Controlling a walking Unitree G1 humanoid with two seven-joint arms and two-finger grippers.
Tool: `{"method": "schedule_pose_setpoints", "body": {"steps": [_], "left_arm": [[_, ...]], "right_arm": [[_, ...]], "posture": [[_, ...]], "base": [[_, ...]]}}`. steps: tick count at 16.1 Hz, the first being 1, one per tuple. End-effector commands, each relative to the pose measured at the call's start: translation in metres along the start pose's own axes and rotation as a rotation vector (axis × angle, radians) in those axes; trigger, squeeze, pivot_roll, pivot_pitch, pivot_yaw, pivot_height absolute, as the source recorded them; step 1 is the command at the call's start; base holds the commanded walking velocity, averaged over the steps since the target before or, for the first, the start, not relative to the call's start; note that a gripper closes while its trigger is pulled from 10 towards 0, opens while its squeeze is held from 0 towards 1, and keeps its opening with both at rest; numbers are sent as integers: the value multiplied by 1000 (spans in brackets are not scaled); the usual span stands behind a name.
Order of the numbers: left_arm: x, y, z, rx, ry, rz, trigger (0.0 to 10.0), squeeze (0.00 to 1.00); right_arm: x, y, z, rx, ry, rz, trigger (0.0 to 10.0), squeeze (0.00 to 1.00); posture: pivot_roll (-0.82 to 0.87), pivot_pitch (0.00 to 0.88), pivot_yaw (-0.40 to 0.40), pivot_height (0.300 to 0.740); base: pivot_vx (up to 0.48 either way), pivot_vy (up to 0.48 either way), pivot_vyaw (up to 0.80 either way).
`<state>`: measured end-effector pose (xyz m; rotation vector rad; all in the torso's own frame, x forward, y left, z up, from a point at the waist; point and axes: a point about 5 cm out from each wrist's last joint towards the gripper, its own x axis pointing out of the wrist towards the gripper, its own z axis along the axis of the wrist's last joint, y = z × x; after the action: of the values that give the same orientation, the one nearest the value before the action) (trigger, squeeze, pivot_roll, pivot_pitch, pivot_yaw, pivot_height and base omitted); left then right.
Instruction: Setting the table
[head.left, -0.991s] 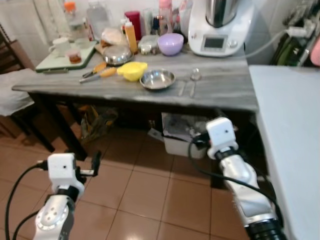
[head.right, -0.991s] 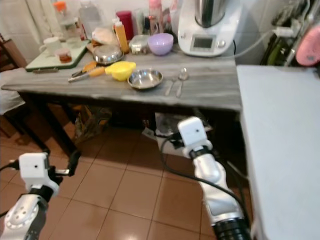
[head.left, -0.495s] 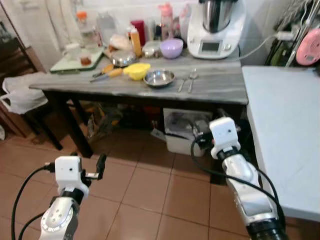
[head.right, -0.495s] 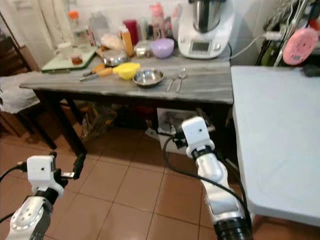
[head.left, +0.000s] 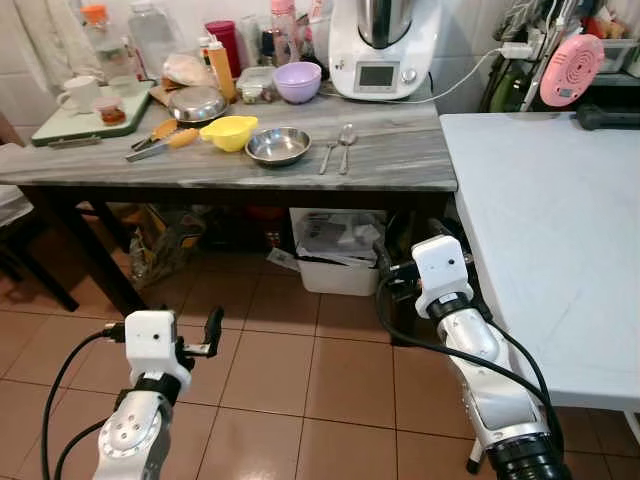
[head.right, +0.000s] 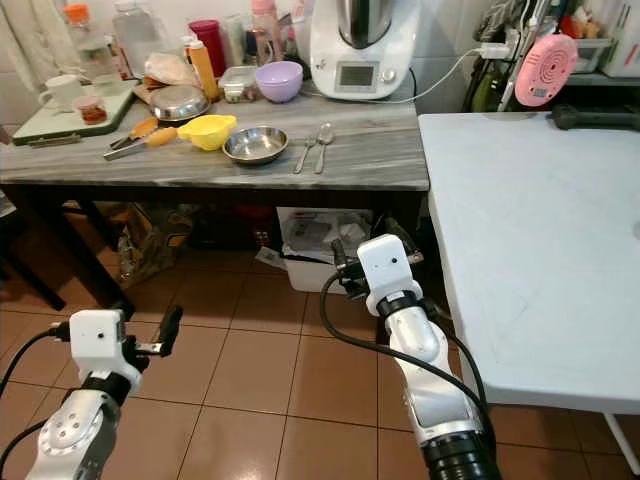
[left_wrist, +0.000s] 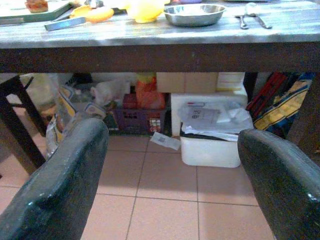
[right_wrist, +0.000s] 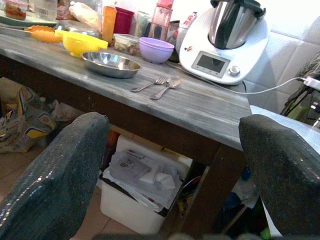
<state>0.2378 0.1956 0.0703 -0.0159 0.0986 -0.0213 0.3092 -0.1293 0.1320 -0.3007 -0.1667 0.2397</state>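
Observation:
A steel bowl (head.left: 278, 146) sits on the grey counter table (head.left: 400, 170), with a fork (head.left: 328, 157) and a spoon (head.left: 346, 140) just to its right. A yellow bowl (head.left: 228, 132) and a purple bowl (head.left: 298, 82) stand further back. A bare white table (head.left: 540, 220) fills the right side. My left gripper (left_wrist: 170, 175) is held at about the counter top's height, open and holding nothing, well short of the counter. My right gripper (right_wrist: 170, 165) is open too, held higher than the counter top, in front of its edge near its right end.
Under the counter stand a white bin (head.left: 335, 262) and bags (head.left: 160, 240). A white kitchen machine (head.left: 378, 45), bottles, a steel lid (head.left: 197, 102), an orange-handled knife (head.left: 165, 140) and a green tray (head.left: 80, 112) crowd the counter's back and left. A pink disc (head.left: 571, 70) stands behind the white table.
The whole picture has shifted as the camera moved: more of the white table shows on the right. Both grippers stay raised and open.

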Motion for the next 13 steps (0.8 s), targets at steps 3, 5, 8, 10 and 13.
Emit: {"method": "schedule_pose_setpoints", "body": {"steps": [3,5,8,10,13], "left_arm": [[2,-3,1,9,-7,-3,10000,0],[3,-4,1,2,-6,-4,10000,0],[4,-4,0,11,4,3,10000,0],[3,-5,-1,9,8,3,10000,0],[1,-6,-3,14,22,-3,10000,0]], "right_arm": [[4,2,1,2,2,11,10000,0],[5,1,1,3,1,9,10000,0],[6,2,3,7,-6,9,10000,0],[6,2,3,7,-7,10,10000,0],[7,3,3,6,-10,11,10000,0]], "posture": [[-119,0,73,740],[-118,0,72,740],[-116,0,71,740],[-114,0,71,740],[-116,0,72,740]], "base": [[0,0,-725],[0,0,-725],[0,0,-171],[0,0,0],[-184,0,0]]}}
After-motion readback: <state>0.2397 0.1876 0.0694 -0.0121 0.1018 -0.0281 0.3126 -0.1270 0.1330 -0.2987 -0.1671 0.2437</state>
